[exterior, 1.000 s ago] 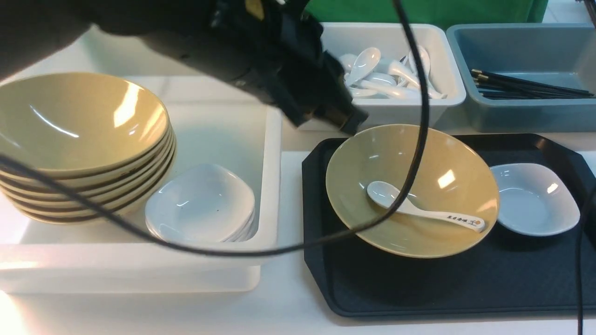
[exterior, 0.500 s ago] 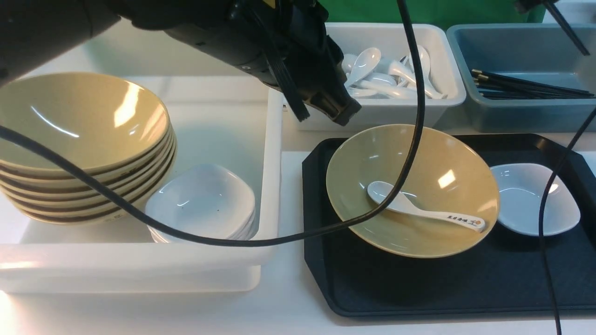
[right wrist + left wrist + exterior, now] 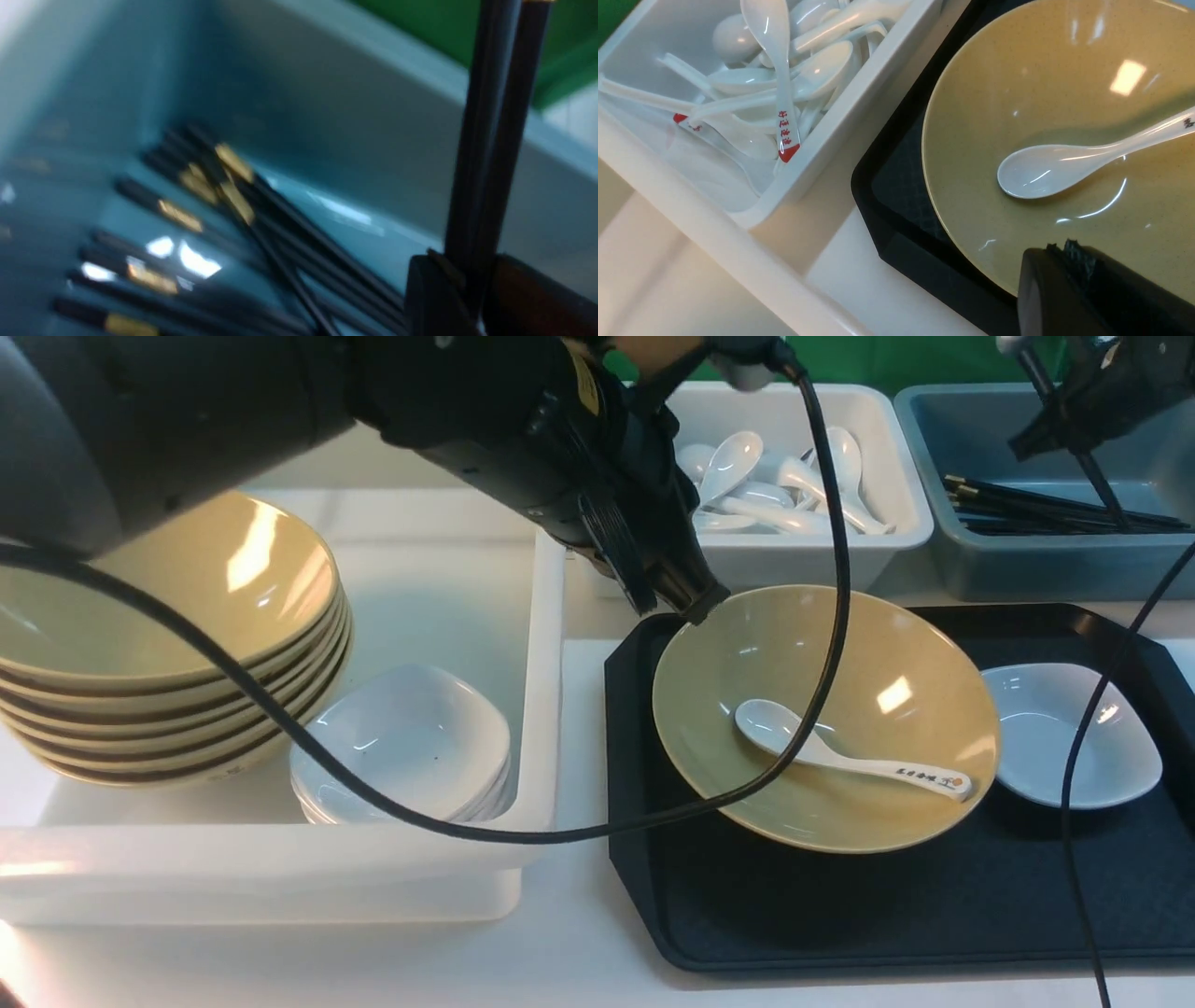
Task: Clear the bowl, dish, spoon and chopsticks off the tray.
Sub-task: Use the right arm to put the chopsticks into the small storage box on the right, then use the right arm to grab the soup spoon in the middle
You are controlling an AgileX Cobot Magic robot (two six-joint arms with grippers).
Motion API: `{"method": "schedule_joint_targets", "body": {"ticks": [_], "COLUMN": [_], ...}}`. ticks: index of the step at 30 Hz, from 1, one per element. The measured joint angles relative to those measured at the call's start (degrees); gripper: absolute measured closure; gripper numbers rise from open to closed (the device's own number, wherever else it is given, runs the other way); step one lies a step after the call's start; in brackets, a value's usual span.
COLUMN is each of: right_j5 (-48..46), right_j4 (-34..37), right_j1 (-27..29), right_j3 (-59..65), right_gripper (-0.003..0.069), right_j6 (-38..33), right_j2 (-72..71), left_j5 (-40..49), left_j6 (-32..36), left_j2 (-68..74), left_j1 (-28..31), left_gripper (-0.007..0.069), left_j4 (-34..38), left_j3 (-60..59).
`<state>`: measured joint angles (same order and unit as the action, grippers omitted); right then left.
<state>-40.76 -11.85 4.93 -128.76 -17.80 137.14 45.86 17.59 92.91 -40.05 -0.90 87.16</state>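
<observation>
Front view, left to right, placed from the black tray [image 3: 840,915]. Left of the tray: a large white bin [image 3: 541,709] with one stack of mustard bowls [image 3: 168,579], at least five rims showing, and one stack of white dishes [image 3: 401,737], at least three.

On the tray: one bowl [image 3: 766,644] filling its left half, with one spoon [image 3: 878,768] lying inside it, scoop toward the left. One dish [image 3: 1027,747] sits at the tray's right side, just beside the bowl.

The left gripper [image 3: 686,602] has its tip at the bowl's far-left rim. The left wrist view adds one black finger [image 3: 1087,289] over the bowl [image 3: 1017,93] just inside the rim, near the spoon [image 3: 1041,170]. The gripper is shut.

Behind the tray: a white spoon bin [image 3: 896,537] with a heap of spoons [image 3: 747,457] too tangled to count. Only the wrist view shows red print on their handles [image 3: 784,135].

Behind the tray's right end: a grey-blue bin [image 3: 1027,569] with loose chopsticks [image 3: 1027,509]. The right gripper [image 3: 1060,425] hangs above it. The right wrist view shows its fingers [image 3: 425,298] pinching one pair of chopsticks [image 3: 495,116], clear of the tray. The bundle below [image 3: 224,186] is too blurred to count.
</observation>
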Motion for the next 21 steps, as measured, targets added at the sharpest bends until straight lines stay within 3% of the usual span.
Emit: {"method": "schedule_joint_targets", "body": {"ticks": [4, 8, 14, 17, 21], "right_j5": [-8.4, -15.1, -23.6, -28.9, -30.8], "right_j4": [-0.2, 0.4, 5.8, 9.3, 15.5], "right_j1": [0.0, 0.0, 0.0, -0.4, -3.0], "right_j3": [0.0, 0.0, -0.1, -0.2, 3.1], "right_gripper": [0.0258, 0.0205, 0.0205, 0.0226, 0.0288], "right_j6": [3.0, 4.5, 1.3, -2.0, -4.8], "right_j2": [-1.7, -6.2, -15.4, -19.1, -24.9], "left_j5": [-1.1, -1.7, 3.1, 6.7, 9.4], "left_j6": [0.0, 0.0, -2.3, -1.4, 6.6], "left_j2": [0.7, 0.7, 0.7, 0.7, 0.7], "left_j1": [0.0, 0.0, 4.4, 10.8, 20.3], "left_gripper": [0.0636, 0.0636, 0.0636, 0.0636, 0.0636], "left_j4": [-0.1, -0.5, 2.2, 7.5, 18.2], "left_j3": [0.0, 0.0, 1.3, 1.7, 1.7]}}
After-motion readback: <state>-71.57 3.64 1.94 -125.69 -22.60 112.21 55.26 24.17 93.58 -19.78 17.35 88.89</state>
